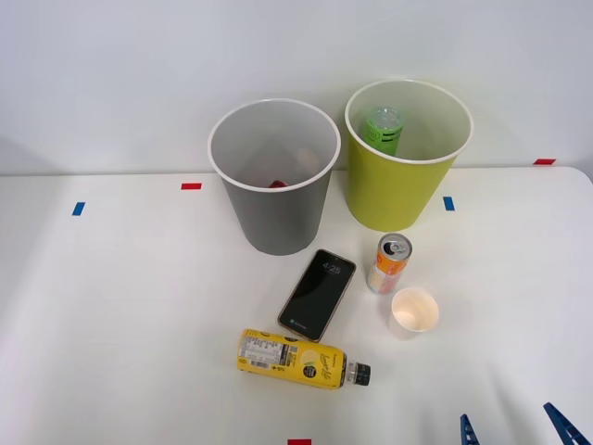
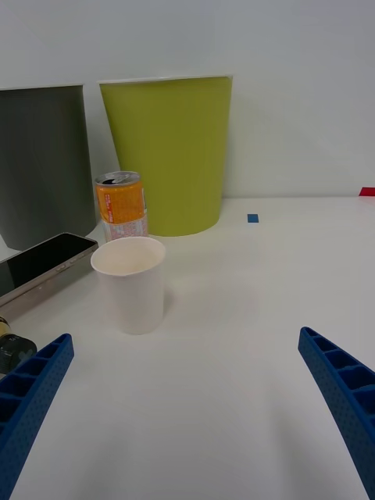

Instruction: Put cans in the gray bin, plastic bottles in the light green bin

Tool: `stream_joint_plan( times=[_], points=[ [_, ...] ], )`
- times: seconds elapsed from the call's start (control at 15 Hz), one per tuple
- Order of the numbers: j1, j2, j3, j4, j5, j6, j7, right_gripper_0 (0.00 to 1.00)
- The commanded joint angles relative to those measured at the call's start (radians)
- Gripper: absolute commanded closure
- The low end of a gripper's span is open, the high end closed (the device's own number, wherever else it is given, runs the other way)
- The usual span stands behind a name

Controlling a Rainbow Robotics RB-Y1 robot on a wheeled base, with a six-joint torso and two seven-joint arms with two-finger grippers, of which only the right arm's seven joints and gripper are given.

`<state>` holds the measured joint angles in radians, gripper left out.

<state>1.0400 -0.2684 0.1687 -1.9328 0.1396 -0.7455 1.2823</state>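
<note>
While its two blue ribbed fingers (image 2: pixel 31 383) stand wide apart with nothing between them, the right gripper (image 1: pixel 514 432) hangs low at the near right edge of the white table (image 1: pixel 111 306), some way above the surface. Just beyond it stands a small white paper cup (image 2: pixel 130 283), open-mouthed and upright, matte and slightly tapered. Behind the cup, a little to its left and almost touching it, is the can (image 1: pixel 390 263): slim and upright, orange at the top fading to white lower down, with a silver lid and pull tab. Left of the can lies a black smartphone (image 1: pixel 318 294), flat, glossy, its screen lit. Nearer than the phone, the yellow-labelled bottle (image 1: pixel 301 359) lies on its side, smooth plastic with a white text panel, its black cap pointing right. At the far side the light green bin (image 1: pixel 398 185) stands right of the gray bin (image 1: pixel 278 209), the two close together; both are round, tapered plastic with white rims. A green ribbed bottle (image 1: pixel 383 129) rests inside the light green bin. Something small and red shows at the bottom of the gray bin.
</note>
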Motion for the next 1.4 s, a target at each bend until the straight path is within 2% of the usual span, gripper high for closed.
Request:
stream_joint_plan(
  times=[0.07, 1.4],
  points=[
    [0.0, 0.0, 0.0, 0.0, 0.0, 0.0, 0.0, 0.0],
    [0.0, 0.0, 0.0, 0.0, 0.0, 0.0, 0.0, 0.0]
  ],
)
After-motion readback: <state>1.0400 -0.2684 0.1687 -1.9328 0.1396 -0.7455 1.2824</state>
